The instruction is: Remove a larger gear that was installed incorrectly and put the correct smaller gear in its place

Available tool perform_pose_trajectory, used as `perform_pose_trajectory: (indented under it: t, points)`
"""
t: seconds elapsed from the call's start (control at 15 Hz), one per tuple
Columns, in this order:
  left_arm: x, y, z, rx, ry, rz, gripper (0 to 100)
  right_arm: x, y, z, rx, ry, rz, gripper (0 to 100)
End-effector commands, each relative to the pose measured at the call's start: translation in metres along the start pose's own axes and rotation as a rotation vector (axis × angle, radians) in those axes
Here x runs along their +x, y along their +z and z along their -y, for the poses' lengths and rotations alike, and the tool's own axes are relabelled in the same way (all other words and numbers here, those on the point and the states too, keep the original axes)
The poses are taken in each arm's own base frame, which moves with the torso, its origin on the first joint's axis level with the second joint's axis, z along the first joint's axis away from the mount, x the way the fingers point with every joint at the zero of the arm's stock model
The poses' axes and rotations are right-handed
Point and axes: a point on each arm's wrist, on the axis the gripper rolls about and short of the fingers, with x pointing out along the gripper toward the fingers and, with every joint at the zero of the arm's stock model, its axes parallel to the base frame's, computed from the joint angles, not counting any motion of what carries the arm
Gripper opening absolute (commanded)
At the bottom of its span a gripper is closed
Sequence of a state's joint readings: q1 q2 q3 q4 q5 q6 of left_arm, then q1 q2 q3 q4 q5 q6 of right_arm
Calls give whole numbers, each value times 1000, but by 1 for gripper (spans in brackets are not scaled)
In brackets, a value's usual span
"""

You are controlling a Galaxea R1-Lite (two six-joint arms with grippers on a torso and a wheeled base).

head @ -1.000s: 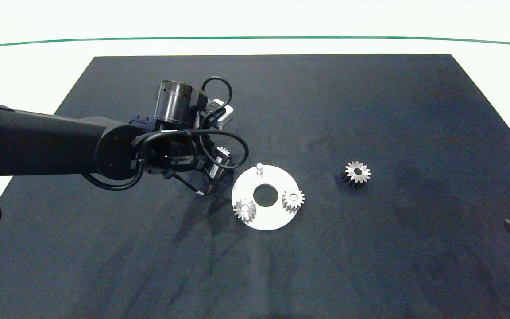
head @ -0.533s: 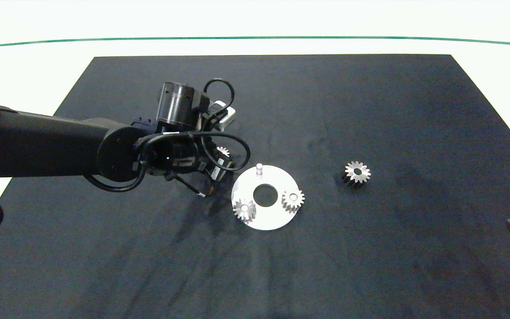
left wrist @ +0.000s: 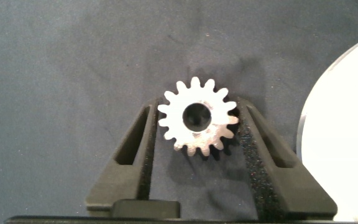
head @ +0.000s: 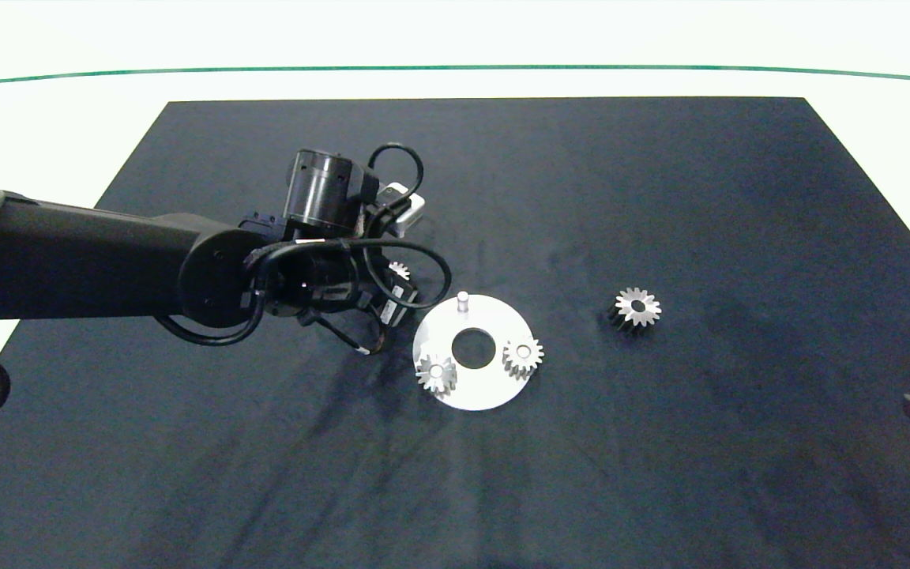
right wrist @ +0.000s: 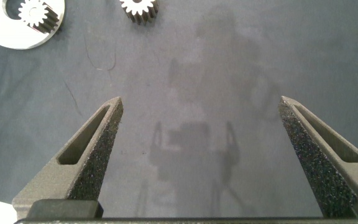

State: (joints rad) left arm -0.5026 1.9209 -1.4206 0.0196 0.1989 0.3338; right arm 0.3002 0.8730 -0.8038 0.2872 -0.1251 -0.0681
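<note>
Fingers of the left gripper (left wrist: pixel 197 134) closed on the smaller gear (left wrist: pixel 197 121), bore facing the wrist camera. Left arm reaches in from the frame's left, wrist angled down, gear (head: pixel 398 271) just up-left of the plate's (head: pixel 486 391) bare peg (head: pixel 462 299). Larger gear (head: pixel 637 307) lies right of centre on the tabletop. Right gripper (right wrist: pixel 210 155) wide open, empty, parked at the lower-right edge.

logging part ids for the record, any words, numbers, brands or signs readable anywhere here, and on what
No readable text in any view.
The smaller gear, between the left gripper fingers: bare metal face, no marking.
The larger gear: no marking visible.
The white disc and its two silver gears: no marking visible.
Small pale tags on the left arm's cables: too small to read.
The right gripper, parked at the mat's edge: no marking.
</note>
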Motion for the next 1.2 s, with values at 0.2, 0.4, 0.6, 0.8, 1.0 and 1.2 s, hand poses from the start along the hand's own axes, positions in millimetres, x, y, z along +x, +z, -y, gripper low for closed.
perform_pose_trajectory:
  t: [0.2, 0.4, 0.6, 0.8, 1.0, 1.2]
  points:
    - [2, -1, 3, 6, -6, -6, 32, 0, 0, 0, 1, 2, -2, 100]
    - [2, -2, 4, 8, -9, -11, 26, -1, 0, 0, 3, 1, 1, 100]
    - [-1, -1, 4, 8, -9, -6, 22, -2, 0, 0, 19, 1, 7, 100]
    - [-12, 6, -1, 1, 2, 25, 22, -2, -1, 0, 18, 1, 4, 100]
    - [-25, 11, -2, 5, -4, 39, 22, -2, -1, 0, 18, 1, 5, 100]
    - [-51, 21, 12, 17, -46, 79, 22, -4, -1, 0, 19, 1, 11, 100]
